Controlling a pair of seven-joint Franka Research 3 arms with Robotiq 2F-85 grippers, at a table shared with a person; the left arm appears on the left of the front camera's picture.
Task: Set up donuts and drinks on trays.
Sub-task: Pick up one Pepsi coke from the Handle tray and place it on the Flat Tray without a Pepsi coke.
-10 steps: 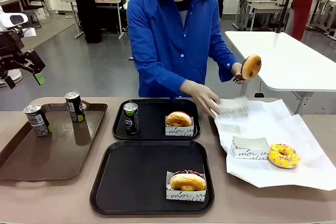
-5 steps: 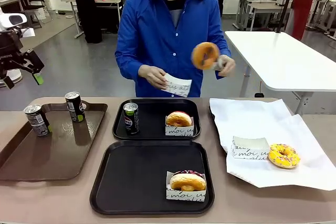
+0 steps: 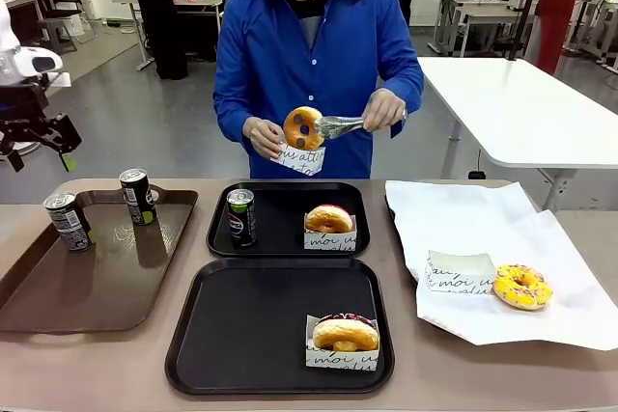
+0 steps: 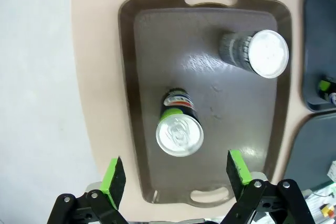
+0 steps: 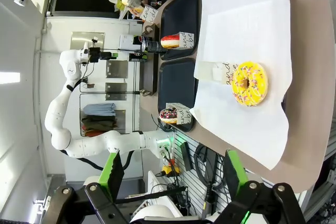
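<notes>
The held sleeve (image 3: 303, 159) in the person's hand (image 3: 262, 136) carries dark script that cannot be read for sure. Below the hand, the far sleeve (image 3: 329, 238) on the far tray (image 3: 280, 207) reads "moi", then unclear letters. Lower still, the near sleeve (image 3: 343, 358) on the near tray (image 3: 251, 325) shows the same "moi". Below and right of the hand, the loose sleeve (image 3: 460, 275) has script too small to read. Just below-left of the hand, the can (image 3: 240, 218) bears the Pepsi logo.

brn tray (image 3: 101, 288), wht paper (image 3: 483, 219), tongs (image 3: 340, 126)
</notes>
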